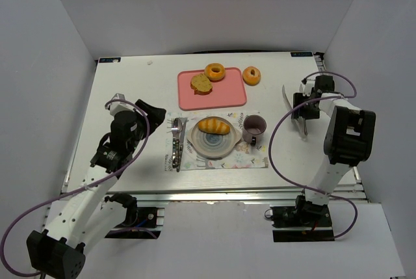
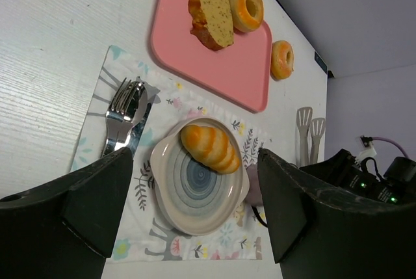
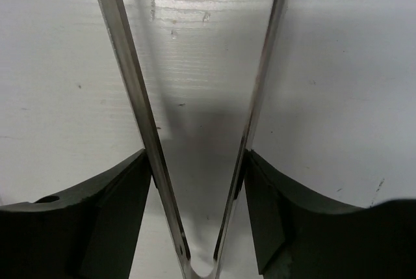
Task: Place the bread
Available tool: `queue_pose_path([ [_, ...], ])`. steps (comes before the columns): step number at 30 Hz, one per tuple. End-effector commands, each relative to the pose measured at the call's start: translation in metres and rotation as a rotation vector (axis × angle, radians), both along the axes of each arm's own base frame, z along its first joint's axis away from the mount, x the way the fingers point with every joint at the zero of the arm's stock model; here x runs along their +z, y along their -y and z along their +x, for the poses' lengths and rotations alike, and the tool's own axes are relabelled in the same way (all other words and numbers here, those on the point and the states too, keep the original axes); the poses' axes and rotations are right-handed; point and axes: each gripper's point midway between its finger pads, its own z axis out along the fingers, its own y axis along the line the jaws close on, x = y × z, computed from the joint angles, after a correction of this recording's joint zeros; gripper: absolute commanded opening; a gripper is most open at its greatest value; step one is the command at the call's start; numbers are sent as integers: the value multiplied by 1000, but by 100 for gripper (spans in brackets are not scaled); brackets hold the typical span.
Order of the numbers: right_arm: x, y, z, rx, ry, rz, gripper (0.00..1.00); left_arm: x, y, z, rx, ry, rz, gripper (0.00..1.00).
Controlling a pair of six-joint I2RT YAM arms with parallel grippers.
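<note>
The bread (image 1: 214, 125), a ridged golden-orange roll, lies on the far part of the striped plate (image 1: 208, 146); the left wrist view shows the bread (image 2: 209, 147) on the plate (image 2: 195, 201) too. My left gripper (image 1: 156, 118) hovers left of the placemat, open with nothing between its fingers (image 2: 195, 181). Far to the right, my right gripper (image 1: 300, 106) holds metal tongs (image 1: 287, 97) low over the table. The tongs' arms (image 3: 130, 77) spread in a V, and the gripper's (image 3: 196, 155) fingers rest against their outer sides.
A pink tray (image 1: 195, 97) at the back holds a toast slice (image 1: 201, 83) and a donut (image 1: 214, 71); a second donut (image 1: 251, 75) lies right of the tray. A purple mug (image 1: 253, 126) and cutlery (image 1: 177, 136) flank the plate on the placemat (image 1: 253, 159).
</note>
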Motion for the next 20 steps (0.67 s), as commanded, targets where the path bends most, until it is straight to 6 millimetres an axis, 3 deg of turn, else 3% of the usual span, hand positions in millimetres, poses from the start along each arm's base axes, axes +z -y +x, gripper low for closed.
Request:
queue_pose_path([
  [1,-2,9,6,0,11,-40,64,13,1,-1,-8,41,-15,86],
  [5,21,12,6,23,53,-55,71,13,-1,-2,-3,38,-8,86],
  [6,38,13,8,28,88,-65,86,14,-1,-2,-2,39,-7,87],
  [7,50,15,10,31,114,-76,89,14,-1,-3,-2,39,-7,86],
  [13,137,24,27,40,256,-147,89,15,0,-1,-6,47,-8,87],
  [18,206,0,40,68,440,-88,89,18,1,1,-14,50,3,87],
  [19,215,-8,41,71,461,-82,89,20,1,2,-14,54,3,87],
  [20,228,-30,42,127,491,-79,90,20,1,2,-13,56,4,87],
])
